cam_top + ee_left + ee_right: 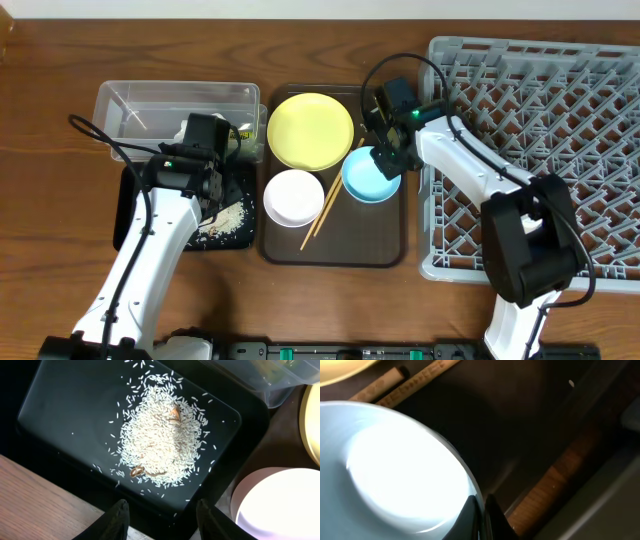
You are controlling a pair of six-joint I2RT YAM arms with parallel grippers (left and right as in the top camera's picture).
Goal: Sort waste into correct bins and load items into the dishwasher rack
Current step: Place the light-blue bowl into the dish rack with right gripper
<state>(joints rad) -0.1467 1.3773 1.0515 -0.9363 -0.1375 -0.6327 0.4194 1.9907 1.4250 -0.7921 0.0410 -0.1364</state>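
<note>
Right gripper (481,506) pinches the glossy light blue bowl (395,470) by its rim, left gripper (162,510) partly open

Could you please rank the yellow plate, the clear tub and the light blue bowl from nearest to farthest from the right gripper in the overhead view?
1. light blue bowl, right at the right gripper.
2. yellow plate, just to its left.
3. clear tub, far left side.
</note>
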